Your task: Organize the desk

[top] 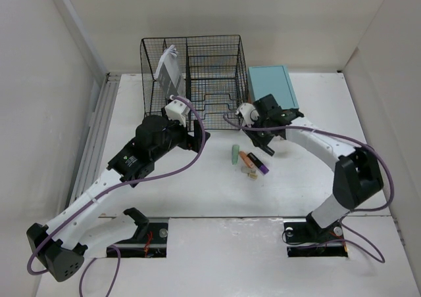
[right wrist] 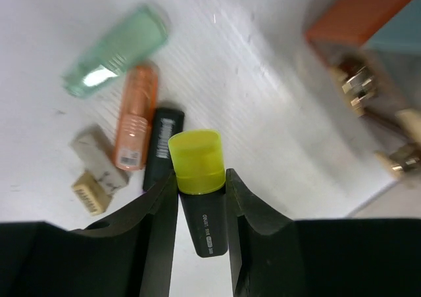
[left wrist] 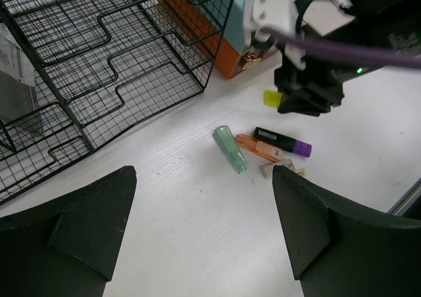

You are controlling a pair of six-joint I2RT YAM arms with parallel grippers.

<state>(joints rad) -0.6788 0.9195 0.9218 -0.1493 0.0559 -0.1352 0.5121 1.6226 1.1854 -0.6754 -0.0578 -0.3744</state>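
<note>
Right pincer (right wrist: 200, 179) grips yellow-capped highlighter (right wrist: 195, 154) above pens (right wrist: 135, 123) and perhaps erasers (right wrist: 99, 158); left pincer (left wrist: 204, 173) gapes wide.

A mesh organizer (top: 197, 73) stands beside a teal box (top: 271, 85), a yellow highlighter (right wrist: 196, 162) near clustered green tube (right wrist: 118, 50), orange highlighter (right wrist: 135, 116), purple highlighter (left wrist: 279, 139), erasers (right wrist: 99, 159).

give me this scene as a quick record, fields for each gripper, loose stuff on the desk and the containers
left gripper: open, empty, over the desk beside the wire-mesh organizer
right gripper: shut on the yellow-capped highlighter, above the loose pile
loose items: green pen, orange highlighter, black and purple highlighter, two small eraser-like blocks
containers: wire-mesh organizer at the back, teal drawer box to its right
</note>
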